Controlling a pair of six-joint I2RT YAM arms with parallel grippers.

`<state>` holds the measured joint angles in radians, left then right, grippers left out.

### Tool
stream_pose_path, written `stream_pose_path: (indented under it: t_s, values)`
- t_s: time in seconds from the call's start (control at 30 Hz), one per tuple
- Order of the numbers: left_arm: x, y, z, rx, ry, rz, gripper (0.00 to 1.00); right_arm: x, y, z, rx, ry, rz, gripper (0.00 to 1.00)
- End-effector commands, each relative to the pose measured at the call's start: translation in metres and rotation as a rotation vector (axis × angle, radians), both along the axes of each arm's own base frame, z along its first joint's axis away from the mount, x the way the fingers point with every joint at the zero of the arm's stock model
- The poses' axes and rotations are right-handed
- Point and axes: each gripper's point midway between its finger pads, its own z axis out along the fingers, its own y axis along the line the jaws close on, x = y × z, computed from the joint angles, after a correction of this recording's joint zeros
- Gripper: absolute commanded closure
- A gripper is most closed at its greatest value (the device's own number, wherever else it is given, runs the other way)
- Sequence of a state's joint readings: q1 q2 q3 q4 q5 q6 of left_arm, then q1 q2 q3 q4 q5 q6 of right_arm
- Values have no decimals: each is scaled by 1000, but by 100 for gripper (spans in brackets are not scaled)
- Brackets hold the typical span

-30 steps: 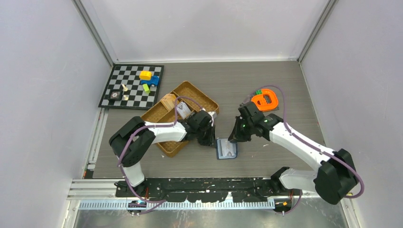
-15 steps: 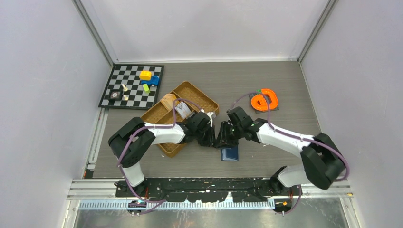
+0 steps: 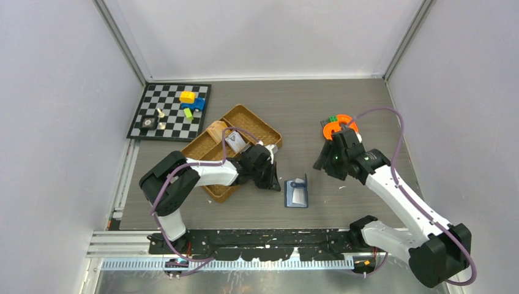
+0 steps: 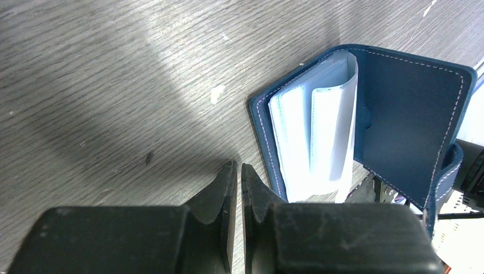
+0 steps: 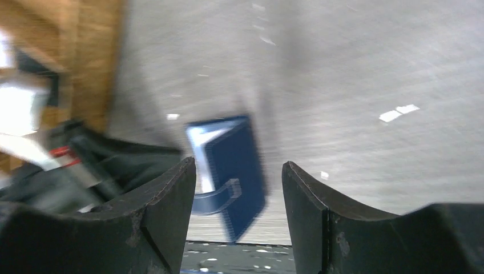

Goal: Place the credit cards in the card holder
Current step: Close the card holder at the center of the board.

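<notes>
left tool (image 4: 235, 167) pinched closed beside half-open card holder (image 4: 399, 114), woven tray (image 3: 254, 125) behind; right tool (image 5: 238, 165) spread, apart.

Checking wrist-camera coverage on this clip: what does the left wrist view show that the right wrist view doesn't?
Only the left wrist view clearly shows the inside of the card holder, with its clear sleeves fanned up. It also shows the left gripper, fingers nearly together with nothing visible between them.

Only the right wrist view, which is blurred, shows the holder's outer cover. It also shows the woven tray at the left edge and the right gripper, which is open.

Both views show the card holder lying part open on the grey table. Neither shows a loose card.
</notes>
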<state>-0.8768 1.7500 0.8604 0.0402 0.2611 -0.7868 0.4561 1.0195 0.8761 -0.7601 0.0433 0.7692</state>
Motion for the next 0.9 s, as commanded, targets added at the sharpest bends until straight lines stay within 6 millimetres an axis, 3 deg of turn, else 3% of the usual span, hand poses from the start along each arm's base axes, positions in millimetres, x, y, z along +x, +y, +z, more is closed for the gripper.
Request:
stream_pose_path:
  t_s: [0.0, 0.13, 0.33, 0.7, 0.87]
  values:
    - [-3, 7, -2, 25, -9, 5, 90, -24, -32, -48, -95, 146, -52, 38]
    - [-3, 4, -2, 17, -1, -4, 90, -33, 8, -75, 61, 223, 93, 38]
    - [-4, 5, -6, 25, 7, -8, 91, -37, 42, -101, 184, 264, 192, 37]
    - [-11, 13, -22, 56, 31, -11, 93, -43, 67, -128, 346, 289, 227, 39]
    - [-15, 18, -30, 60, 38, -3, 95, -44, 78, -133, 420, 279, 243, 47]
